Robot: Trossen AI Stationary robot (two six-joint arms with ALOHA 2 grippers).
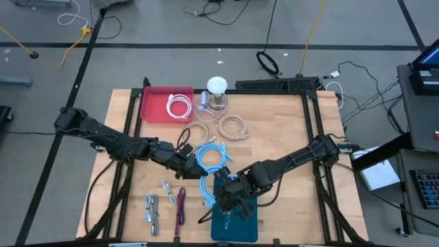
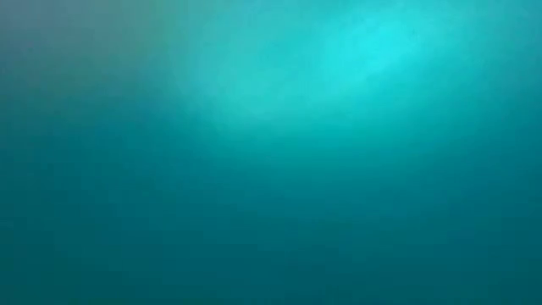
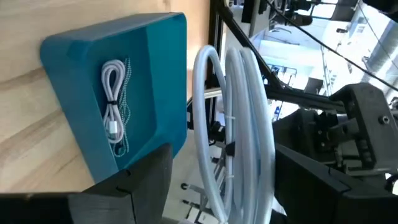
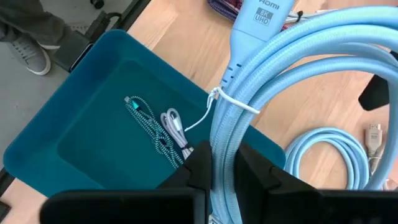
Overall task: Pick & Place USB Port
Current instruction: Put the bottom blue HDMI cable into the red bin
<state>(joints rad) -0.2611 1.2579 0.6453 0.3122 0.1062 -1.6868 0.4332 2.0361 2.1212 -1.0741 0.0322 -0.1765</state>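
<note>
**Desk:** Where's the right arm, and what has it got?

**Me:** From overhead I see the right gripper [image 1: 226, 195] at about six o'clock on the wooden table [image 1: 288, 130], over the far edge of the teal tray [image 1: 236, 221]. On its wrist camera the fingers are clamped on a coiled light-blue cable [image 4: 249, 112], bound with a white tie, its plug printed "8K UHD". The coil hangs partly over the tray's rim.

**Desk:** Anything in the tray?

**Me:** Two small bundled cables lying side by side on its floor: a white USB cable [image 4: 176, 127] and a teal-and-white braided one [image 4: 148, 124].

**Desk:** And the left arm?

**Me:** The left gripper [image 1: 184, 165] sits near the table's centre, toward nine o'clock of the right one, beside another blue coil [image 1: 212, 159] lying flat on the wood. Its fingers are partly open.

**Desk:** What else is out there?

**Me:** A red tray [image 1: 164, 104] at eleven o'clock holding a white cable [image 1: 180, 106], and beige coils [image 1: 232, 127] near twelve. The low camera shows only a teal blur.
</note>
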